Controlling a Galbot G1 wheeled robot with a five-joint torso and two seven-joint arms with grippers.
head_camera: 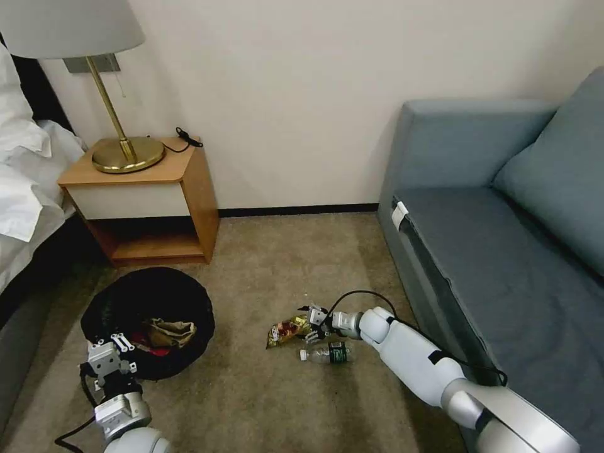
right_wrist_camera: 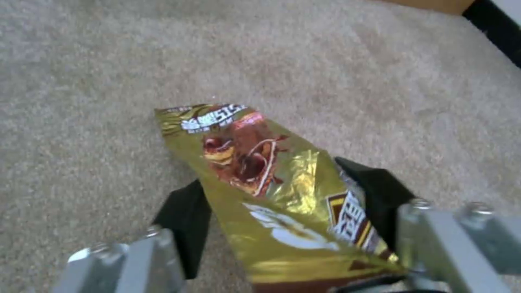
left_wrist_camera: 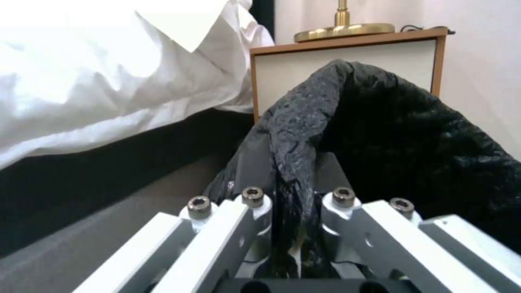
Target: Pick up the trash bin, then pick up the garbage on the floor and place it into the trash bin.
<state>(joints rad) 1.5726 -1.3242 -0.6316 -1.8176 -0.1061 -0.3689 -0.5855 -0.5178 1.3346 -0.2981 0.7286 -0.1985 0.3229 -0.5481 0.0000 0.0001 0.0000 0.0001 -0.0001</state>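
The right hand (right_wrist_camera: 287,244) is closing on one end of the gold snack wrapper (right_wrist_camera: 260,179) low over the floor, its long side pointing toward the trash bin (head_camera: 148,321), whose black rim the left hand (left_wrist_camera: 293,211) holds tight.

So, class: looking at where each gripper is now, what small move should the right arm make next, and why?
Probably lift the gold snack wrapper off the carpet. The right gripper has its jaws on either side of the wrapper, still closing on it, while the left gripper pinches the trash bin by its black liner rim. The clear bottle lies on the floor beside it.
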